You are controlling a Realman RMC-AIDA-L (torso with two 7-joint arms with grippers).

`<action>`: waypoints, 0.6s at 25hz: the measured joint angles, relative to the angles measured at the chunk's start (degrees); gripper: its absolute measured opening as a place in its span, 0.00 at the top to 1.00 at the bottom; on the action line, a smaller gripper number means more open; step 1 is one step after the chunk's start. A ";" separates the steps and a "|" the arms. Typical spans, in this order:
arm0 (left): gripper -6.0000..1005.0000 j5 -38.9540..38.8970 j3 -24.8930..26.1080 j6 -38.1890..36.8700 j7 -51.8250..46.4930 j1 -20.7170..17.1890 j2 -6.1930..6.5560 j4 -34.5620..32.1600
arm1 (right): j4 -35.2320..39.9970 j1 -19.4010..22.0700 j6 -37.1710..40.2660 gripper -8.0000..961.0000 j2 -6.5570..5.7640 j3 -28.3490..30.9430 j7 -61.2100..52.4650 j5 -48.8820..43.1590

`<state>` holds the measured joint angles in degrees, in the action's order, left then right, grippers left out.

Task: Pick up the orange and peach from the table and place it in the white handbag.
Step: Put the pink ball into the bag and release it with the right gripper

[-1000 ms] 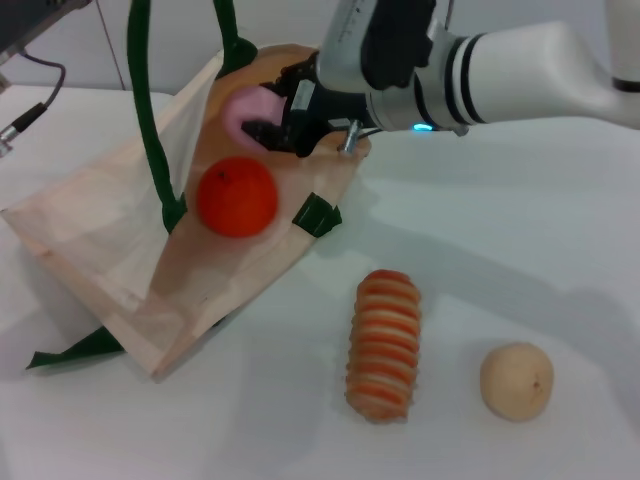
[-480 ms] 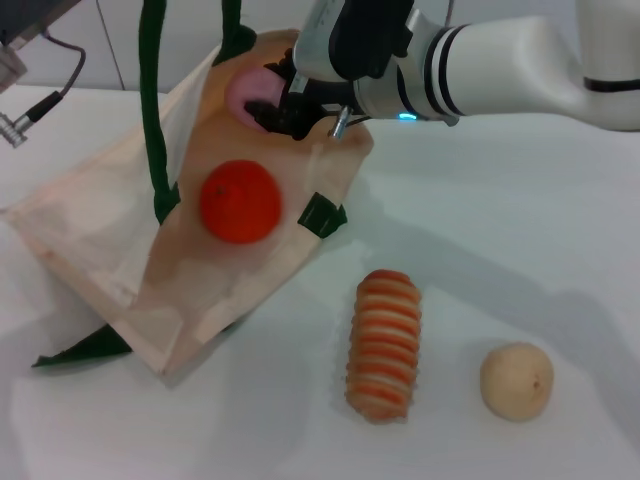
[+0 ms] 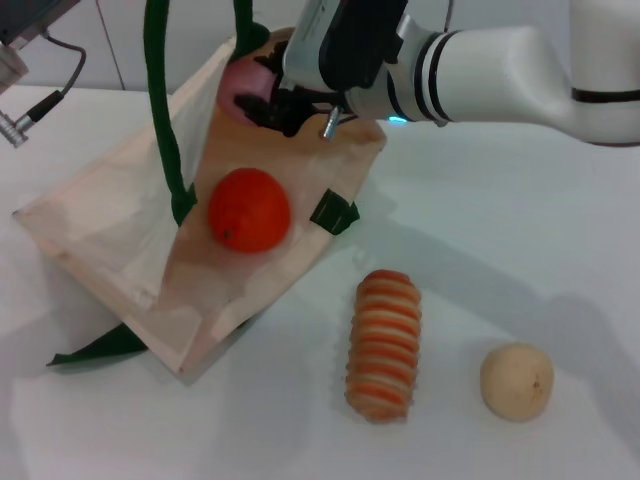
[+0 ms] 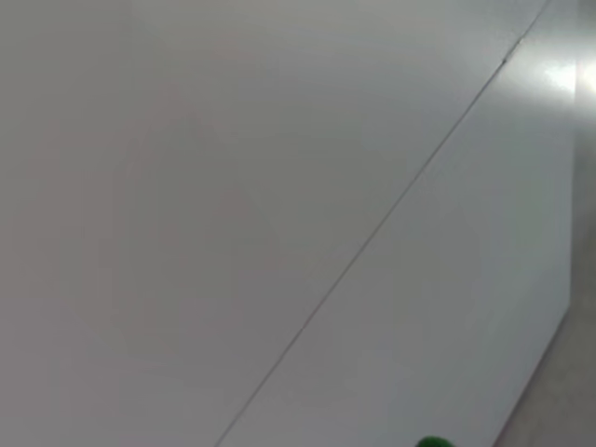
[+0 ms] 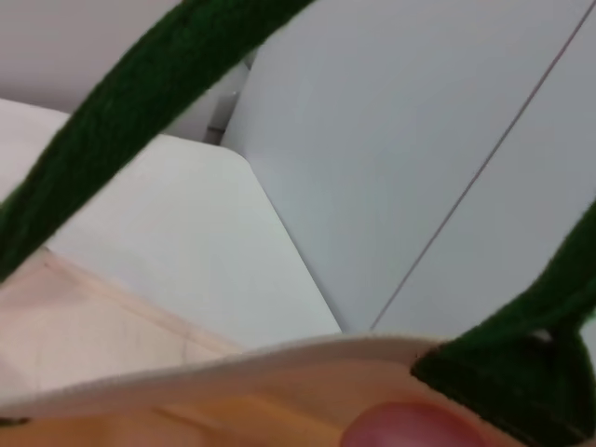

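Though clamped, peach (image 3: 243,80) between right gripper (image 3: 268,102) fingers.

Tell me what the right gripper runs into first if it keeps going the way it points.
Probably the peach: the right gripper points into the open mouth of the white handbag, with the pink fruit right at its fingertips. Depth is hard to judge.

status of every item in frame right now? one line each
peach: held by the right gripper at the handbag's mouth.
right gripper: shut on the peach, over the bag's top edge.
orange: resting on the handbag, untouched.
white handbag: tilted, green handles pulled upward.
striped bread roll: lying on the table.
tan fruit: on the table beside the roll, apart.
left gripper: not visible.
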<state>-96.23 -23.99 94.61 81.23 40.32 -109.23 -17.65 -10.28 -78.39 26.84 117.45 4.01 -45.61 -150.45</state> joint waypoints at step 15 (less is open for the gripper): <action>0.76 -0.02 0.00 -5.17 0.97 -3.05 0.36 1.32 | -3.19 2.46 -1.11 0.13 -0.56 1.08 2.24 -0.14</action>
<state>-96.25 -23.99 89.44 82.19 37.28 -108.88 -16.33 -13.47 -75.94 25.73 116.89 5.08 -43.37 -150.59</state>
